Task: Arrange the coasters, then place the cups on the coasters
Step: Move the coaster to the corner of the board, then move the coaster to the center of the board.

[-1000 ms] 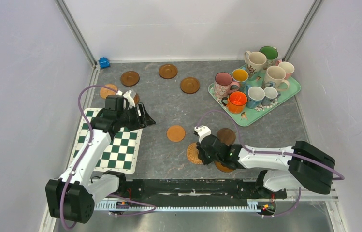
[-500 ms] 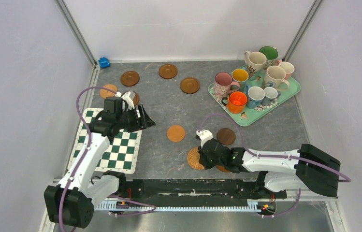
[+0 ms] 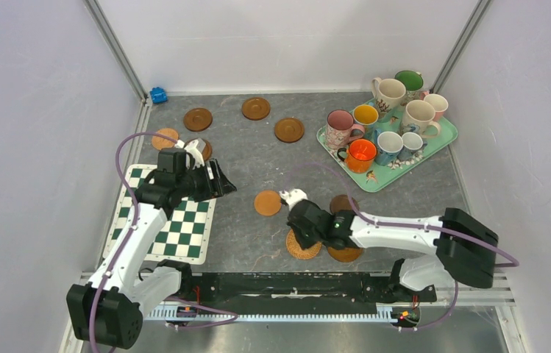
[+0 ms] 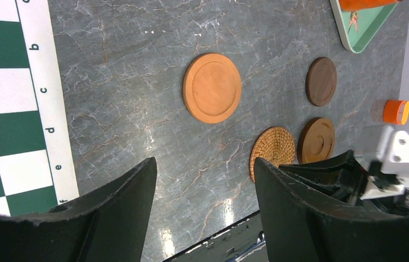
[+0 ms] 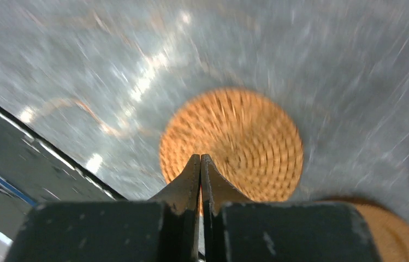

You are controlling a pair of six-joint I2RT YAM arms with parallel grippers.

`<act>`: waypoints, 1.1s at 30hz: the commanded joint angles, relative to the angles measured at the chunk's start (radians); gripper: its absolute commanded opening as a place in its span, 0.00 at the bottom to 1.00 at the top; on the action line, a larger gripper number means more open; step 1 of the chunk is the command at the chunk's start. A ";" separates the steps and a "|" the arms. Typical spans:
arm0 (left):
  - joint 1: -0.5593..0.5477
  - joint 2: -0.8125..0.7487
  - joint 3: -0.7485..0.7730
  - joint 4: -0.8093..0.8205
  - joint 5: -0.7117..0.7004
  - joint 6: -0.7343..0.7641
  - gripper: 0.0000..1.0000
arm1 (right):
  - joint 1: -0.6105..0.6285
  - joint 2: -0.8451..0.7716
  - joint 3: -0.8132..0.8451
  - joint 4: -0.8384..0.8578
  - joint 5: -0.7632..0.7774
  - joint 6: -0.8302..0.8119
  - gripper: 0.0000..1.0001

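Observation:
My right gripper (image 3: 304, 235) is shut, its closed tips (image 5: 200, 159) low over the woven rattan coaster (image 5: 246, 136) near the front edge, gripping nothing. A brown rimmed coaster (image 3: 345, 254) lies just right of it, a dark one (image 3: 343, 204) behind, and an orange-brown one (image 4: 212, 87) in mid-table. Several more coasters (image 3: 256, 108) are scattered at the back left. My left gripper (image 4: 205, 164) hangs open and empty above bare table beside the mat. The cups (image 3: 361, 153), several mugs, stand on the mint tray (image 3: 384, 181) at the back right.
A green-white checkered mat (image 3: 176, 228) lies at the left under my left arm. A small blue object (image 3: 158, 95) sits in the back left corner. The black front rail (image 3: 294, 283) runs close in front of the rattan coaster. Walls close in on three sides.
My right arm swung left and farther out, and the rattan coaster slid a little toward the front edge under its shut tips. The left arm barely moved.

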 commanded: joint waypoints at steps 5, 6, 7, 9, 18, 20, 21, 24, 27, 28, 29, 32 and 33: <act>-0.012 -0.083 -0.010 0.002 0.004 0.022 0.73 | -0.076 0.168 0.422 -0.075 0.263 -0.160 0.00; -0.012 -0.095 -0.017 0.007 0.001 0.019 0.73 | -0.106 0.196 0.450 -0.054 0.271 -0.188 0.00; -0.012 -0.108 -0.022 0.012 -0.005 0.018 0.73 | -0.145 0.224 0.488 -0.033 0.281 -0.214 0.00; -0.013 -0.125 -0.027 0.020 -0.015 0.016 0.73 | -0.214 0.309 0.570 0.010 0.283 -0.272 0.00; -0.033 -0.168 -0.032 0.022 -0.037 0.014 0.73 | -0.369 0.704 1.022 0.147 0.349 -0.499 0.00; -0.034 -0.170 -0.030 0.017 -0.037 0.016 0.73 | -0.382 0.777 1.103 0.153 0.393 -0.545 0.00; -0.033 -0.173 -0.030 0.016 -0.038 0.017 0.73 | -0.388 0.803 1.121 0.169 0.403 -0.567 0.00; -0.035 -0.193 -0.033 0.016 -0.048 0.016 0.73 | -0.411 0.844 1.115 0.251 0.407 -0.634 0.00; -0.035 -0.203 -0.035 0.015 -0.057 0.016 0.73 | -0.441 0.899 1.133 0.280 0.416 -0.648 0.00; -0.036 -0.202 -0.034 0.015 -0.056 0.016 0.73 | -0.451 0.923 1.152 0.266 0.407 -0.639 0.00; -0.039 -0.202 -0.033 0.015 -0.055 0.016 0.73 | -0.463 0.942 1.178 0.252 0.386 -0.628 0.00; -0.044 -0.194 -0.032 0.014 -0.053 0.017 0.73 | -0.500 0.998 1.243 0.198 0.278 -0.597 0.00; -0.044 -0.192 -0.032 0.014 -0.053 0.016 0.73 | -0.507 1.014 1.260 0.187 0.264 -0.593 0.00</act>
